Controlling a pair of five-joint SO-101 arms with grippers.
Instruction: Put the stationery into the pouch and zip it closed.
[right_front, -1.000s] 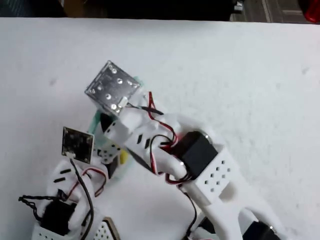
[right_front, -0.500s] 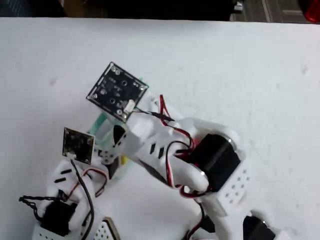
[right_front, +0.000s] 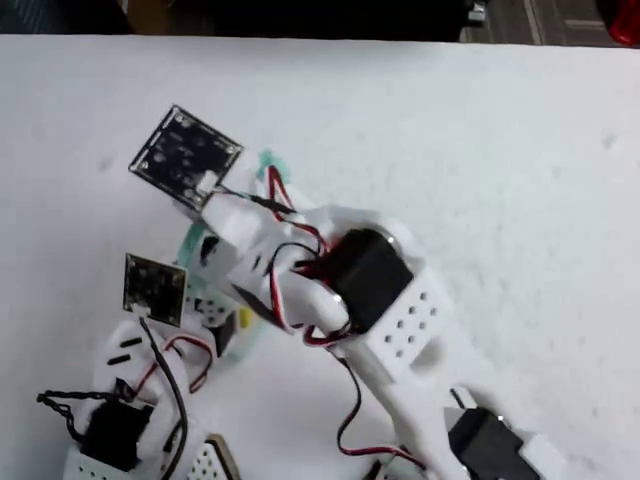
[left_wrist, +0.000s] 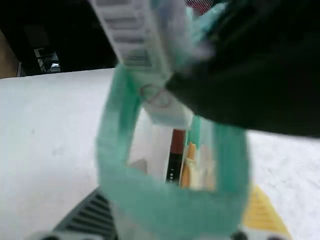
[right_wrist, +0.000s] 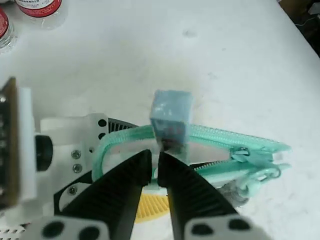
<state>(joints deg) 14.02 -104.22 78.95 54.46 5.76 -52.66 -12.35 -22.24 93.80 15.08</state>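
Observation:
The teal-rimmed pouch (right_wrist: 215, 135) lies on the white table with its mouth open, and its zipper pull (right_wrist: 240, 152) sits at the far end. My left gripper (right_wrist: 107, 135) is shut on the pouch's near end and holds the rim (left_wrist: 120, 115) up. Inside the pouch are a dark pen (left_wrist: 172, 155) and orange sticks (left_wrist: 189, 167). My right gripper (right_wrist: 155, 156) is shut on a blue block (right_wrist: 171, 112) with a barcode label (left_wrist: 130, 30), just over the mouth. In the high view the arms cover most of the pouch (right_front: 268, 162).
Bottles (right_wrist: 37, 7) stand at the table's edge, away from the pouch. The yellow piece (right_wrist: 150, 207) by the pouch is a finger of the left gripper. The right arm (right_front: 380, 300) reaches in beside the left arm (right_front: 130, 380). Open white table (right_front: 480, 150) stretches to the right and back.
The right arm's wrist has swung left and a little farther back over the pouch, carrying the blue block. The left arm has stayed still.

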